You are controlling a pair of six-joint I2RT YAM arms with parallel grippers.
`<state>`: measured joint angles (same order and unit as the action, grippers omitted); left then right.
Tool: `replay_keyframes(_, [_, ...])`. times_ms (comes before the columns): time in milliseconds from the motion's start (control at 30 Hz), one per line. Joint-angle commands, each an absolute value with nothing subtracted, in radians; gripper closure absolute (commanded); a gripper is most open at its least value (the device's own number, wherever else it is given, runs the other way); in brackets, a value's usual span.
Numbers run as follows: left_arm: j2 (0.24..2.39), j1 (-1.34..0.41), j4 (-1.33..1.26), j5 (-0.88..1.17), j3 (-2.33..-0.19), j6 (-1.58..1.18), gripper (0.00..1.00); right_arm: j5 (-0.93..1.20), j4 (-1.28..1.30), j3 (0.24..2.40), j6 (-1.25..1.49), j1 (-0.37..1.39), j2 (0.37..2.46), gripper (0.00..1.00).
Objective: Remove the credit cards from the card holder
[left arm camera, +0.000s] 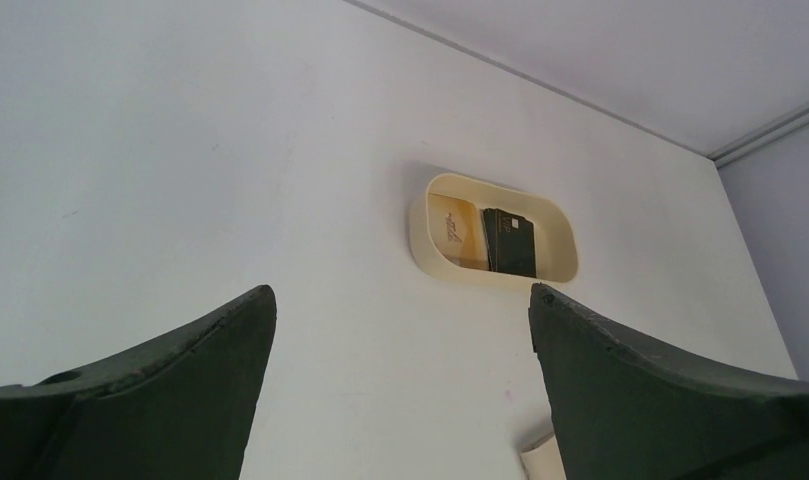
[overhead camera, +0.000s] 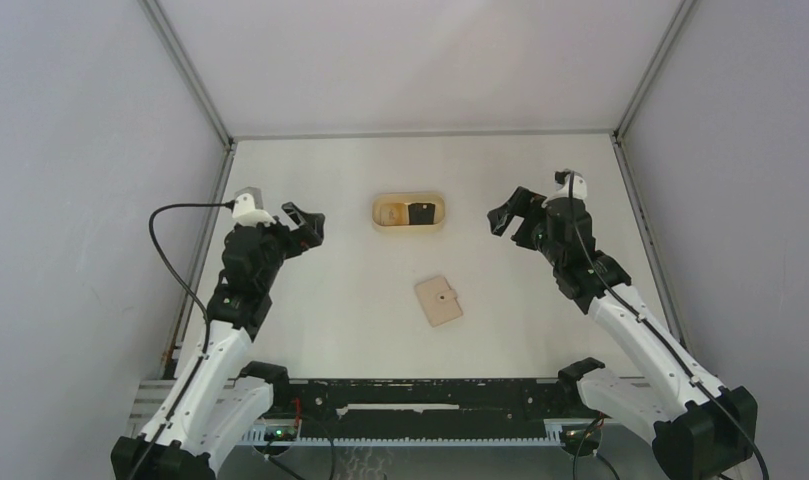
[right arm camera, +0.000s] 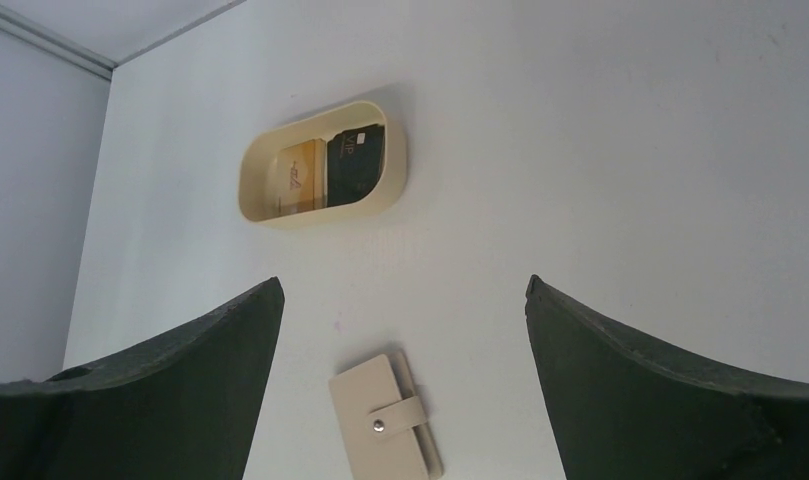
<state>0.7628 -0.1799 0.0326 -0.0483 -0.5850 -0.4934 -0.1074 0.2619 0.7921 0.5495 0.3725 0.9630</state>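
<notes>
We make out only what looks like "VIP" on the black card [right arm camera: 356, 160] in the oval tray [right arm camera: 395, 175] beyond the right fingers [right arm camera: 180, 390]; the tan card's [right arm camera: 298, 180] mark is unreadable.

Card holder [overhead camera: 439, 301] shut, flat, black card [overhead camera: 423, 213] beside gold card [overhead camera: 391, 212] in tray [overhead camera: 408, 229]

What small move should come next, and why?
Probably just retract both arms: the left gripper and right gripper stand open and empty, a black card and a gold card lie in the cream oval tray, the tan snap wallet lies shut.
</notes>
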Motion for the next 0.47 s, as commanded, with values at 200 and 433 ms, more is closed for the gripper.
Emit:
replay_keyframes(200, [0.789, -0.164, -0.051, 0.030, -0.560, -0.491, 0.00, -0.079, 0.225, 0.793, 0.512, 0.340, 0.958, 0.00])
replay_keyframes(433, [0.803, -0.158, -0.057, 0.042, -0.574, -0.482, 0.00, -0.194, 0.264, 0.815, 0.558, 0.341, 0.975, 0.00])
